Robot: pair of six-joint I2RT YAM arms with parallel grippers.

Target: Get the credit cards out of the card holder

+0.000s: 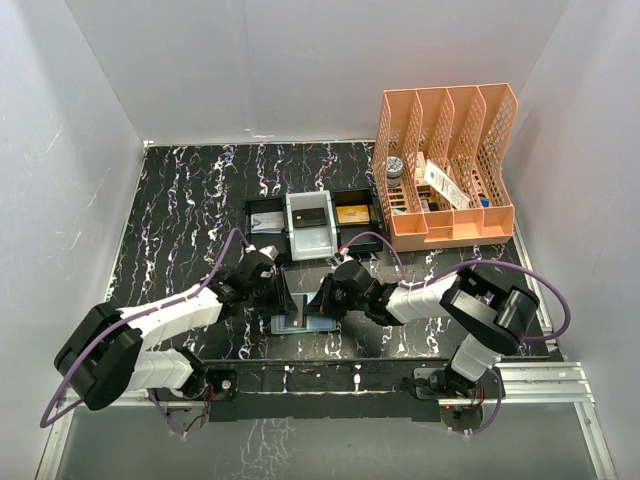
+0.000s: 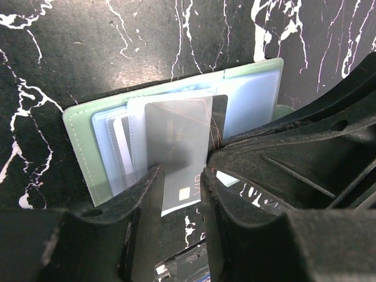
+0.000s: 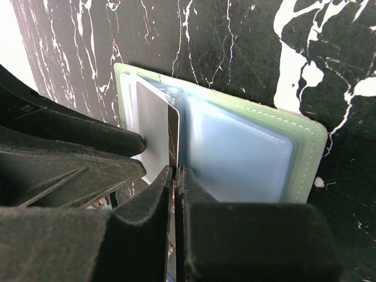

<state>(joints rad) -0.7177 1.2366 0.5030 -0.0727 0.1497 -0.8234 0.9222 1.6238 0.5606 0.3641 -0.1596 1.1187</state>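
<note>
Left end effector: its jaws (image 2: 180, 171) stand partly apart over the near end of the credit card (image 2: 176, 135). The card's grey face shows through the gap. I cannot tell whether the fingers touch it.
Right end effector: nearly closed (image 3: 176, 171), fingers a little apart. The card's dark edge runs down into the seam between them. Whether it is clamped there cannot be told.
Card holder: lies open and flat on the desk (image 1: 190, 200), low in the centre of the top view, under both end effectors. It has a sage-green cover (image 3: 252, 153) and pale blue pockets.
Credit card: sticks partway out of a pocket by the middle fold.
Other cards: pale edges (image 2: 120, 147) sit tucked in the pockets at the left of the left wrist view.
In the way: the right end effector's black body fills the right side of the left wrist view and hides part of the holder's right half.
Trays: a black, a white (image 1: 310, 225) and another black tray stand in a row just above the holder in the top view, apart from it.
File rack: orange (image 1: 445, 170), at the upper right, well apart.
Left arm: reaches from the lower left, forearm slanting up and right to the centre.
Right arm: rises from the lower right, its elbow folded, its forearm running left. The two wrists face each other over the holder.
</note>
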